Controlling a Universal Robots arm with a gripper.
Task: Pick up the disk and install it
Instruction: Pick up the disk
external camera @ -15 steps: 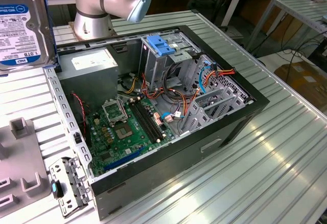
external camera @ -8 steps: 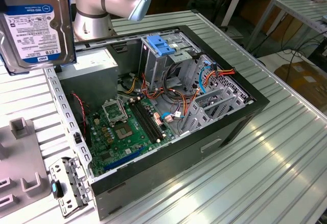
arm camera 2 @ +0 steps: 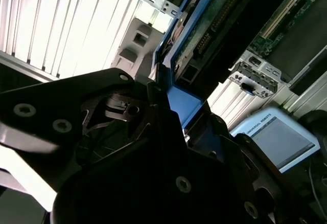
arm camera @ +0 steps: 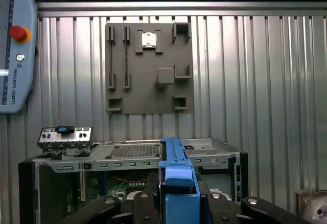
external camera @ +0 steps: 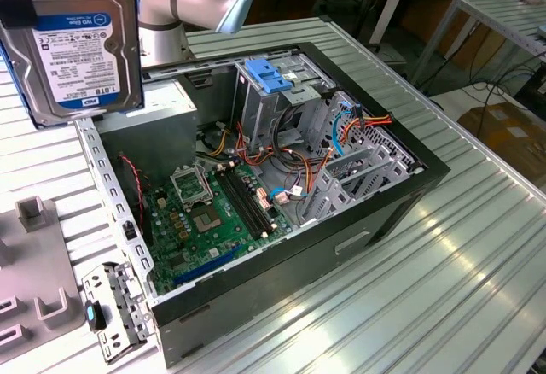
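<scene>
The gripper (arm camera: 176,206) was clenched on the disk (external camera: 81,45) at its blue side rail (arm camera: 176,168) - the fingertips themselves seemed partly hidden. The disk hung label-out, lifted clear of the open computer case (external camera: 375,212) - toward the exterior view's left.

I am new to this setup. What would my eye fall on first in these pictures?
First, the disk, held high at the exterior view's left with its white and blue label facing the camera; in the first wrist view it sits edge-on between the black jaws. Next, the open computer case on the ribbed metal table, showing a green motherboard and a blue bracket atop its drive cage.
</scene>
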